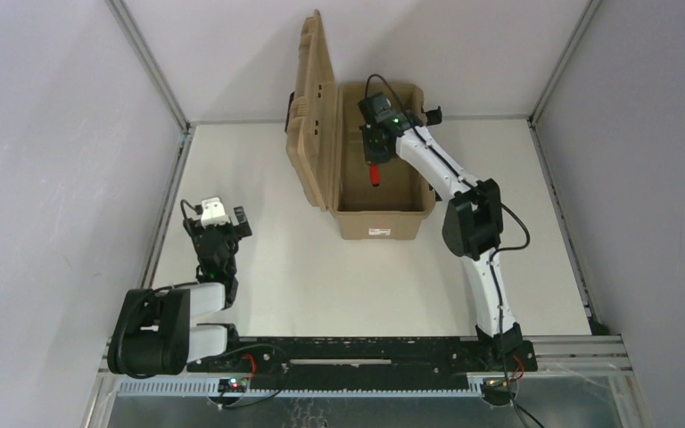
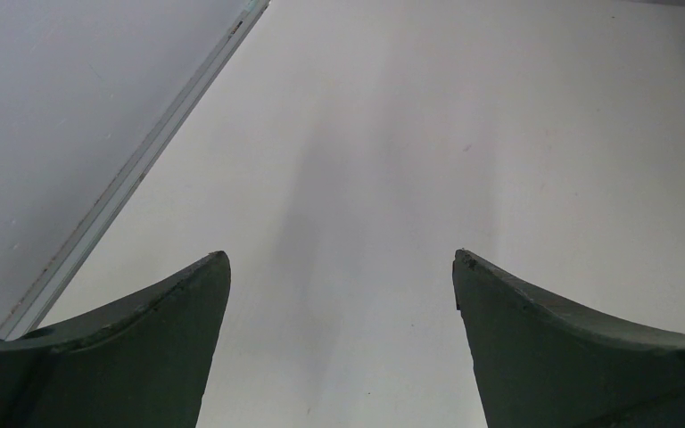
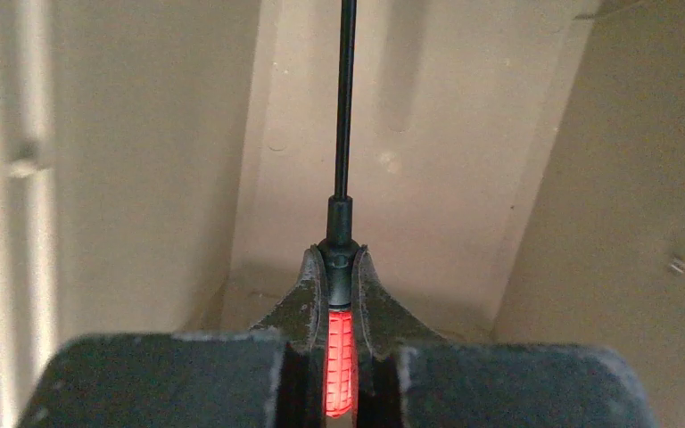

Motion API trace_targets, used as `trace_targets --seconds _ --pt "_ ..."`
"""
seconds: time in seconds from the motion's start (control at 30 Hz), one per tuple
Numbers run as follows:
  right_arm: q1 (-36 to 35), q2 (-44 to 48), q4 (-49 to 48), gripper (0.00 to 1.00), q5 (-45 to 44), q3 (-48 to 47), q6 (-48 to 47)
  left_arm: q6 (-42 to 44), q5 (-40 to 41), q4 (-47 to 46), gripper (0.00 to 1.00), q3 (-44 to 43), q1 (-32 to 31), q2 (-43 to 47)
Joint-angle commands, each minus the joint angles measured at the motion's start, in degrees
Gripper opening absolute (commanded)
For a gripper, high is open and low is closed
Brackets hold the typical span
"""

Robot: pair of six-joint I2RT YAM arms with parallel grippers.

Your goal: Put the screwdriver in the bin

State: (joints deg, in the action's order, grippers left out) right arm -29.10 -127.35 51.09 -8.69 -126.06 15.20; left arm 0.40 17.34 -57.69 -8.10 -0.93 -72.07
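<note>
Top view: the bin (image 1: 383,225) stood at the far middle of the table (image 1: 321,276), its lid (image 1: 314,116) open and upright along the left side. The right arm reached over the bin's right wall, and the right gripper (image 1: 374,150) hung inside the open mouth. Only the red handle of the screwdriver (image 1: 375,176) showed there; the shaft could not be made out. Right wrist view supplied the rest: the right gripper (image 3: 339,263) pinched the screwdriver (image 3: 343,223) at the handle's front end, black shaft pointing straight away along the tan inner walls. The left gripper (image 1: 225,230) sat near the table's left edge, well apart from the bin. Its finger state was unclear from above. The left wrist view showed the left gripper (image 2: 342,259) with fingers (image 2: 169,339) spread wide, table (image 2: 392,134) surface between them.
</note>
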Motion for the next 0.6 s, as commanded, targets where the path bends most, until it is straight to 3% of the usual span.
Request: trace_targets --seconds 0.0,0.2,0.3,0.4,0.57 --pt "0.1 -3.76 -4.49 0.08 2.09 -1.68 2.3 -0.05 0.19 -3.39 1.0 -2.77 0.49 -0.17" --pt "-0.02 -8.42 -4.84 0.15 1.92 -1.56 3.81 -0.05 0.2 -3.39 1.0 -2.75 0.49 -0.17" --pt "0.02 -8.31 -4.06 0.28 1.76 -1.56 4.19 -0.05 0.22 -3.39 1.0 -2.79 0.49 -0.17" --pt "0.04 -5.72 -3.57 0.48 1.73 -1.93 3.89 -0.05 0.22 -3.39 1.0 -2.75 0.49 -0.17" --pt "0.06 1.21 -2.13 0.64 2.05 -4.17 1.77 -0.05 0.2 -3.39 1.0 -2.72 0.49 -0.17"
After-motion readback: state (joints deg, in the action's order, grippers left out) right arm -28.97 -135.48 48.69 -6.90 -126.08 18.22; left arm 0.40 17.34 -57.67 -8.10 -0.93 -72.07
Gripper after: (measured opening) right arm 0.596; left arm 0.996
